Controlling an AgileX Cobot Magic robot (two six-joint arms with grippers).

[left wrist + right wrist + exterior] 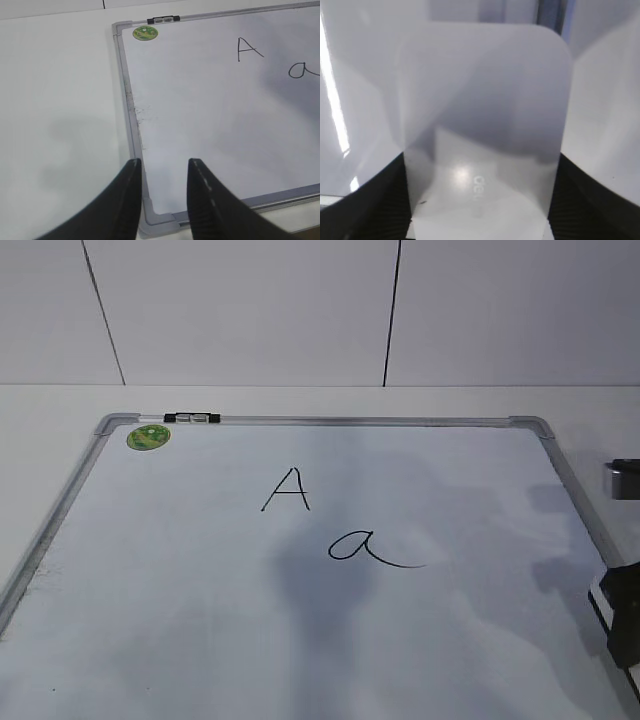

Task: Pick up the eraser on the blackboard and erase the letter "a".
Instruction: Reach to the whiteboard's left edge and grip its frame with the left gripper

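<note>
The blackboard (pixel 180 570) is a white board with a silver frame, lying flat. The cursive letter "a" (pixel 366 548) sits near its middle; it also shows, cut off by the right edge, in the left wrist view (pixel 301 70). My right gripper (pixel 622 612) is at the board's right frame, shut on the white eraser (pixel 485 100), which fills the right wrist view between the black fingers (pixel 481 167). A white bit of the eraser (pixel 600 597) shows in the exterior view. My left gripper (pixel 163 167) is open and empty above the board's near left corner (pixel 160 217).
A capital "A" (pixel 287 490) is written just up and left of the "a". A round green sticker (pixel 148 437) and a black-and-white clip (pixel 191 418) sit at the far left corner. White tabletop (pixel 60 125) lies left of the board.
</note>
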